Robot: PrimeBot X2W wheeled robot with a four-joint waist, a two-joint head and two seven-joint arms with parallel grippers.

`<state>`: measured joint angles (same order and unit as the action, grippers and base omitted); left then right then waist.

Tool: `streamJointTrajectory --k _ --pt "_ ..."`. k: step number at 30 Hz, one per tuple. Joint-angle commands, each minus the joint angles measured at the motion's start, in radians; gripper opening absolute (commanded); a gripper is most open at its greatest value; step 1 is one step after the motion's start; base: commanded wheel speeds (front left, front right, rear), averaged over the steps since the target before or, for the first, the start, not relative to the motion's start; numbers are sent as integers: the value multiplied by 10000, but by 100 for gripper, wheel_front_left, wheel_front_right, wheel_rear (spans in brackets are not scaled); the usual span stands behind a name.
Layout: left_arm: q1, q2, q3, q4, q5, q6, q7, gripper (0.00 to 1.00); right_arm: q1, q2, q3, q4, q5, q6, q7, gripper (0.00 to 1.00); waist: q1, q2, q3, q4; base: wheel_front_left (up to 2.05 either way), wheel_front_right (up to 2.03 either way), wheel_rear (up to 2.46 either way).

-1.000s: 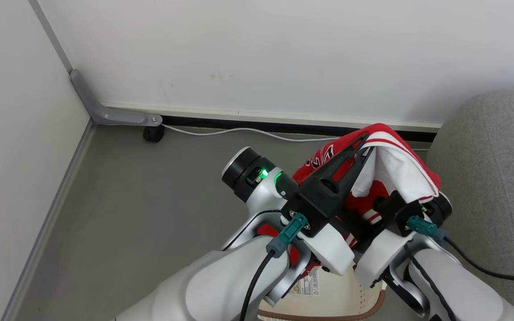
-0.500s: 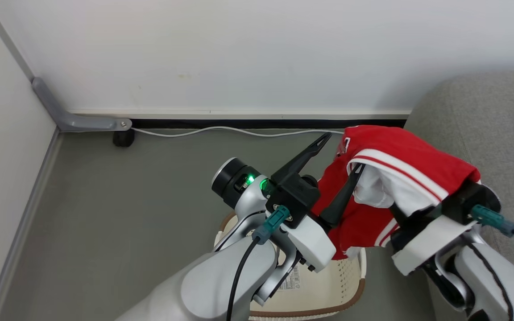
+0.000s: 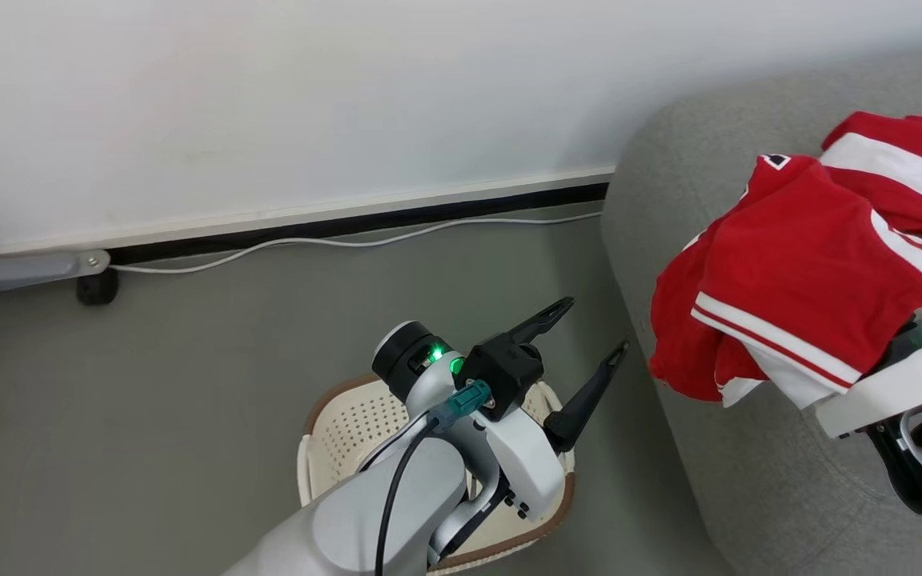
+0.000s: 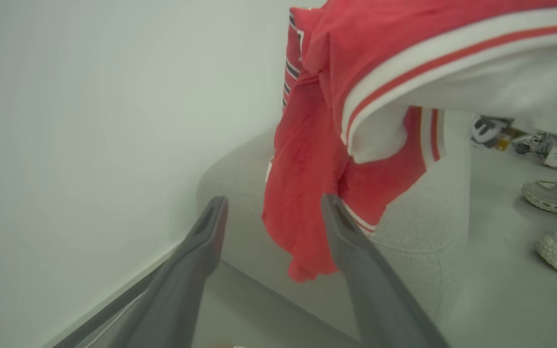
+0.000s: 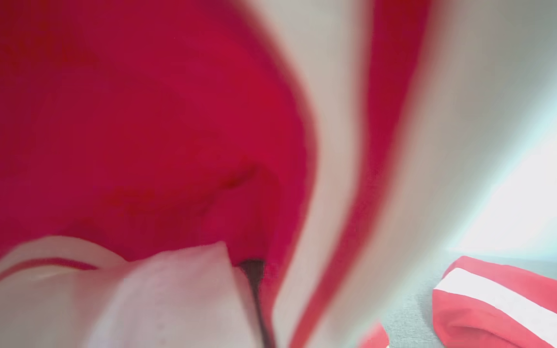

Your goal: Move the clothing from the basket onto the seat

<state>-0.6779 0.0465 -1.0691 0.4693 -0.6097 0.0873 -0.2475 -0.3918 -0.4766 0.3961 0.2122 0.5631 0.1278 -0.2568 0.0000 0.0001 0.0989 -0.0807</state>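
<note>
Red jersey [image 3: 789, 296] at 3 o'clock hangs over the sofa [image 3: 669, 200], wrapped around the right pincer [image 5: 256, 285]; it grips the cloth. Touching cloth earlier, the left pincer [image 3: 597, 323] now gapes clear above the basket [image 3: 333, 424].

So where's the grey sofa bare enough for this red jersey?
Free: the corner of the light-grey fabric sofa between the white wall and the hanging red white-striped jersey, and the stretch nearer the robot. Crowded: farther along, where a second red jersey lies.
</note>
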Motion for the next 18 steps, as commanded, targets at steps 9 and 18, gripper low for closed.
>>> streamJointTrajectory --k 9,18 --pt "101 38 655 353 -161 -564 -138 100 238 -197 -453 -453 101 29 -49 0 0 -1 -93 -2319 0 0 0" --pt "348 38 1172 157 62 -737 -141 100 240 -107 -704 -503 177 29 -49 0 0 -1 -124 -3860 0 0 0"
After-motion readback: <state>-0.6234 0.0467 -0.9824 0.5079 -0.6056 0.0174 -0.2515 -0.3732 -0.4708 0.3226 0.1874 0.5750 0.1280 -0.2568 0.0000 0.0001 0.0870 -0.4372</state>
